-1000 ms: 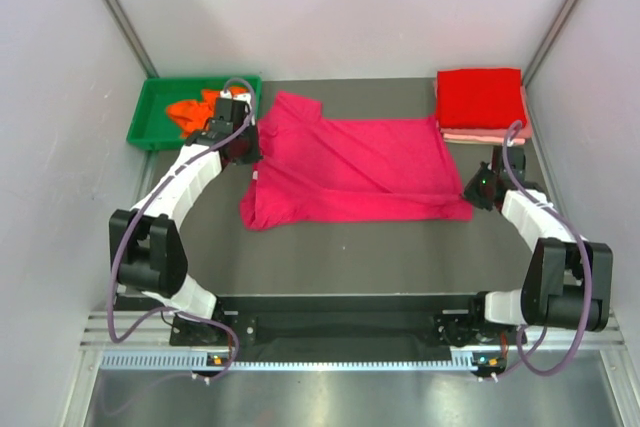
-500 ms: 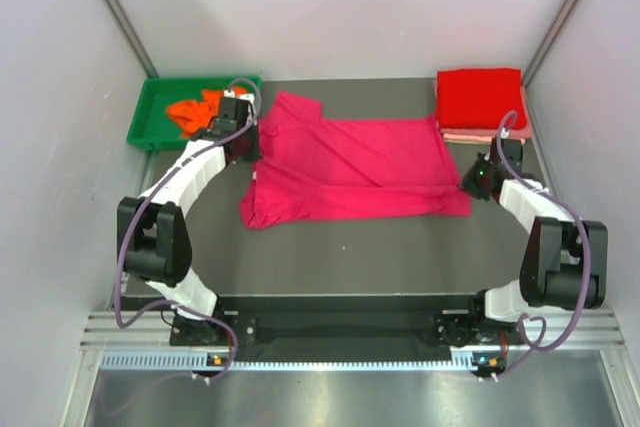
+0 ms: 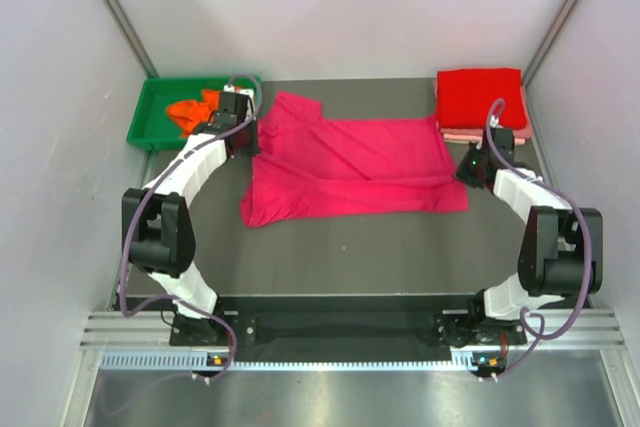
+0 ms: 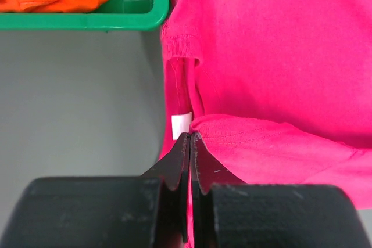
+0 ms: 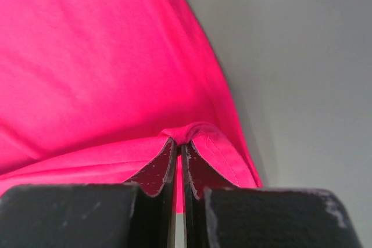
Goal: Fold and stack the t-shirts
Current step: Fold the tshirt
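Four t-shirts: one spread out, two folded and stacked, one crumpled.

The magenta-pink t-shirt [image 3: 350, 167] lies mostly flat just beside the green tray [image 3: 145, 140] and stretches away from it, with a sleeve near the tray's corner and a long crease across the cloth. Its tray-side edge, where a small white label [image 4: 181, 125] shows, is pinched in the clamped left gripper [image 4: 190, 137], and its edge farthest from the tray in the clamped right gripper [image 5: 179, 143]. The bright red t-shirt [image 3: 480, 99] is folded into a neat square, well apart from the tray beyond the magenta one. It rests on the folded pale pink t-shirt [image 3: 460, 135], of which only a thin strip shows. The orange t-shirt [image 3: 190, 110] lies bunched inside the tray.
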Robot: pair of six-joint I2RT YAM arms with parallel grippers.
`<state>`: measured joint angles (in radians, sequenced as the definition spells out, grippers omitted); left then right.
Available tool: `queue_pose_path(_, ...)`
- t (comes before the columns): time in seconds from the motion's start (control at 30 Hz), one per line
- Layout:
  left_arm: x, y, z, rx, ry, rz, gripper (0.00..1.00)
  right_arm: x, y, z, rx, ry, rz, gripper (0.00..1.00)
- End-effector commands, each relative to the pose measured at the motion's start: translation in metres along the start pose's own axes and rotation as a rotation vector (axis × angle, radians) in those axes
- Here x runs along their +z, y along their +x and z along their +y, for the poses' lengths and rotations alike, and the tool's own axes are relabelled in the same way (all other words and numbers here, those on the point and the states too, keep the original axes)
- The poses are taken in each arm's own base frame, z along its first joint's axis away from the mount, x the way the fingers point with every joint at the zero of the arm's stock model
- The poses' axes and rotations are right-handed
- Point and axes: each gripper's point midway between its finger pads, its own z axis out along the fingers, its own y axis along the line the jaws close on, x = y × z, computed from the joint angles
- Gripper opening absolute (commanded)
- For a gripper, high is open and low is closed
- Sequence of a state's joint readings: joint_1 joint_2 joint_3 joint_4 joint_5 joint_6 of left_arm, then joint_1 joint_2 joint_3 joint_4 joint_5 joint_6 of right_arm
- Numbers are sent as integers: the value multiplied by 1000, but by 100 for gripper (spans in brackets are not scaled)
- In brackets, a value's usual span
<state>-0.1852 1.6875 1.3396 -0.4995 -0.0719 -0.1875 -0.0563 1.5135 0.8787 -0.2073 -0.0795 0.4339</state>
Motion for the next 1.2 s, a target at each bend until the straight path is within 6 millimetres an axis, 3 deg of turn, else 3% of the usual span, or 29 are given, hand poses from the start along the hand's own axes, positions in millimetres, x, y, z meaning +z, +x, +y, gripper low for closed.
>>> queue_pose_path(0.0,4,-26,-1,13,5,-65,0,1,-34,22,-67,-21,-89,0)
queue_pose_path(0.53,32,-38,10,43,-25,-63,0,27,-37,11,-89,67,-63,0)
queue_pose_path(0.93,55,-36,2,69,20,-40,0,32,-45,20,-81,28,-79,1)
queue_pose_path(1.03,54,-37,3,67,8,-23,0,34,-45,21,-75,32,-61,15)
queue_pose_path(1.1,45,-47,5,60,-11,-43,12,22,-53,26,-65,27,-71,30)
queue_pose_path(1.13,41,-47,6,58,-18,-36,18,15,-46,23,-42,46,-35,35)
queue_pose_path(1.17,30,-56,6,57,-24,-54,22,2,-53,26,-21,54,-48,39)
